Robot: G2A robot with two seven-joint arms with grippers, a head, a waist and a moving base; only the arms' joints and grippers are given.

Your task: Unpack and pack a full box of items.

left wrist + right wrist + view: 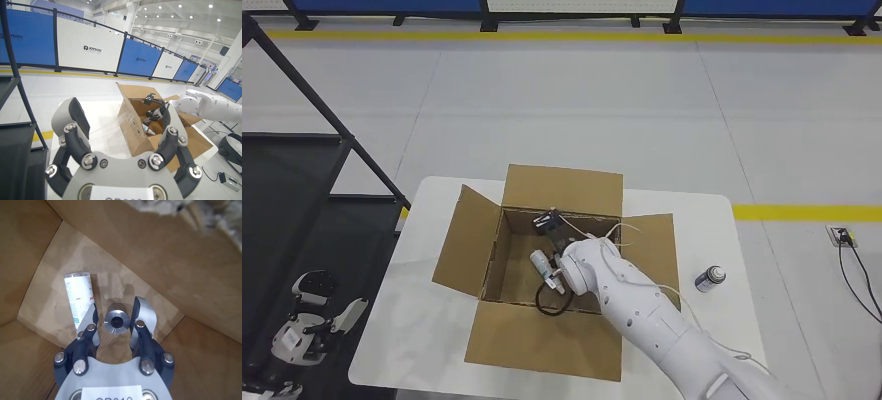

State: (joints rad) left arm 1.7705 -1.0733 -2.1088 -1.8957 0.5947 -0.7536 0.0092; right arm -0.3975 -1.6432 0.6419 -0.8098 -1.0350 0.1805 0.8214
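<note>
An open cardboard box stands on the white table. My right gripper is down inside it, open. Its fingers stand on either side of an upright hollow metal cylinder, with slim gaps. A white labelled bottle lies on the box floor beside one finger. The side of the box, the bottle and my right gripper also appear in the left wrist view. My left gripper is open and empty, off the table's left edge.
A small grey can stands on the table to the right of the box. A black metal rack is on the left of the table. The box flaps spread outward on all sides.
</note>
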